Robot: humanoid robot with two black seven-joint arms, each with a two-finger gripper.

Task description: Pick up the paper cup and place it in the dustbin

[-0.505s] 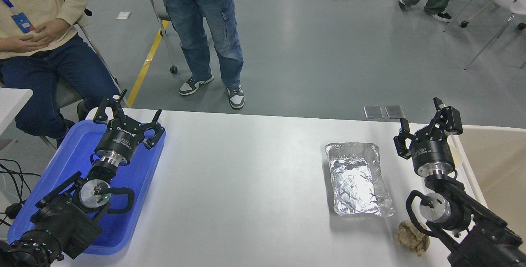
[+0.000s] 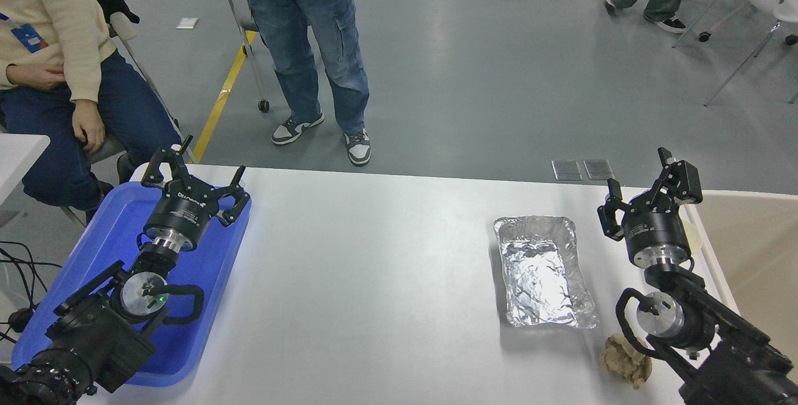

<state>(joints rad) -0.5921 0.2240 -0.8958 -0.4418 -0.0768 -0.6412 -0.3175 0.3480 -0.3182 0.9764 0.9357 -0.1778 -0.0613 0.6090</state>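
Only a cream-white sliver of the paper cup [image 2: 692, 235] shows, at the table's right edge behind my right wrist; the rest is hidden. My right gripper [image 2: 642, 182] hovers just left of it, open, fingers spread and holding nothing. The dustbin [image 2: 757, 249], large and beige with a pale rim, stands past the table's right edge, right beside the cup. My left gripper [image 2: 194, 179] is parked open over the blue tray [image 2: 93, 249] at the lower left.
A silver foil tray [image 2: 541, 271] lies left of my right arm. A crumpled tan paper wad [image 2: 625, 361] sits near the front edge. One person sits at the far left [image 2: 56, 75], another stands behind the table [image 2: 312, 50].
The seated person's hand has dropped from the lap to the knee. Neither of my arms has visibly moved.
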